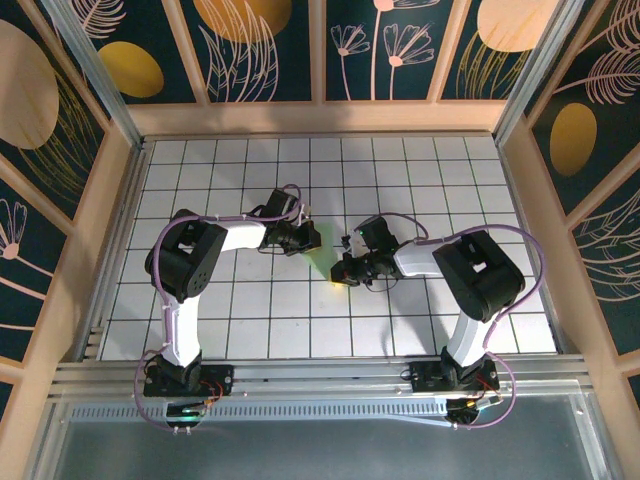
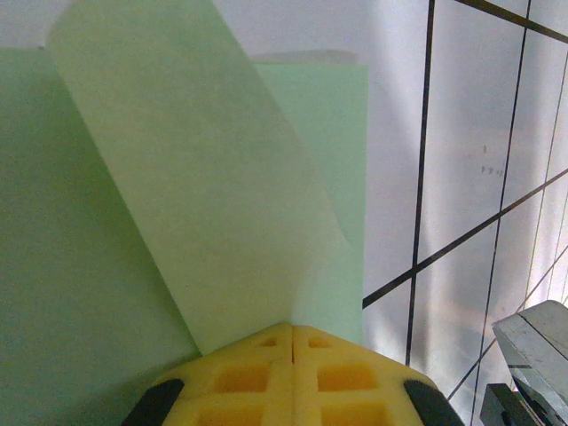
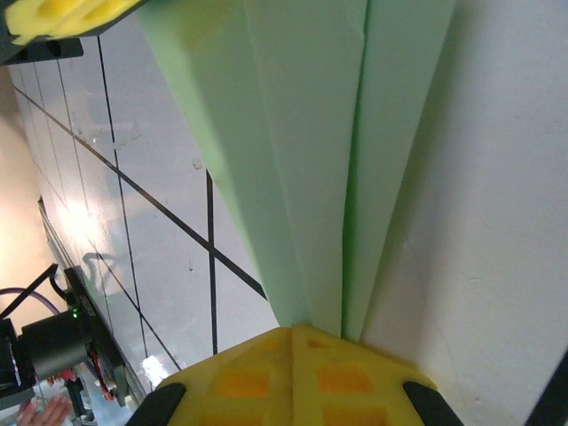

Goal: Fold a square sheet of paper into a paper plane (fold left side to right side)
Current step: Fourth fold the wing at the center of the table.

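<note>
Your top view: paper plane [image 1: 322,258] mid grid table [image 1: 250,320], pale-green sliver between 2 arms. Left wrist view adds raised flap; left gripper [image 2: 293,330] pads pressed together on its corner. Right wrist view adds long creases and layered wings; right gripper [image 3: 293,330] clamped on narrow tip.

A white grid-tiled counter [image 1: 400,330] sits boxed in by a pale wooden frame [image 1: 320,118] holding dark teal wall panels [image 1: 270,50] painted with golden discs and pink flowers, with aluminium rails [image 1: 330,375] along its near edge.
</note>
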Controlling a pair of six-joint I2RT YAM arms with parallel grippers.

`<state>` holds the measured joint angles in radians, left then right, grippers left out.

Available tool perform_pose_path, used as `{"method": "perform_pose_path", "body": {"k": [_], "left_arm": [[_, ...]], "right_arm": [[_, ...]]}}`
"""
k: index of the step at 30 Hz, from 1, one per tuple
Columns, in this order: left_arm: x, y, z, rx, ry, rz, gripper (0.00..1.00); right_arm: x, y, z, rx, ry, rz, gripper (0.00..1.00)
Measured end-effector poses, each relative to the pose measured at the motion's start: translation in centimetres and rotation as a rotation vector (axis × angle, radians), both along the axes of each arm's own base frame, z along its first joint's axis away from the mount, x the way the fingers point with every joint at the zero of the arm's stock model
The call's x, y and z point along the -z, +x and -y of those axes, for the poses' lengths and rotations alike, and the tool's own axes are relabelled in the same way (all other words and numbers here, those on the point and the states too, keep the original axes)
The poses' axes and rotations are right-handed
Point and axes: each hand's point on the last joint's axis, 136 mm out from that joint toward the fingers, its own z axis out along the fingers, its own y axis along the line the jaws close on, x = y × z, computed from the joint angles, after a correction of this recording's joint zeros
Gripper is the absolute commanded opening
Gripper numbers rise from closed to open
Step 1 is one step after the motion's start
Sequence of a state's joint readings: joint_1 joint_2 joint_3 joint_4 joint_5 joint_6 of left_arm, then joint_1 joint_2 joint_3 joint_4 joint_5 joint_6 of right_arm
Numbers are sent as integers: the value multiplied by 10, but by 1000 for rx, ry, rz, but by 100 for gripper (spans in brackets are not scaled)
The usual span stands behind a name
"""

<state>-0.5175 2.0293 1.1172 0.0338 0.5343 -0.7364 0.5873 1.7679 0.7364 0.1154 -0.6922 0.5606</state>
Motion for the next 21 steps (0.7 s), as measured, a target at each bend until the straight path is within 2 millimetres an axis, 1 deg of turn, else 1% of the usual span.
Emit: {"method": "perform_pose_path", "body": {"k": [21], "left_arm": [[0, 0, 0, 0, 0, 0, 0]], "right_arm": [[2, -3, 4, 4, -19, 1, 1]]}}
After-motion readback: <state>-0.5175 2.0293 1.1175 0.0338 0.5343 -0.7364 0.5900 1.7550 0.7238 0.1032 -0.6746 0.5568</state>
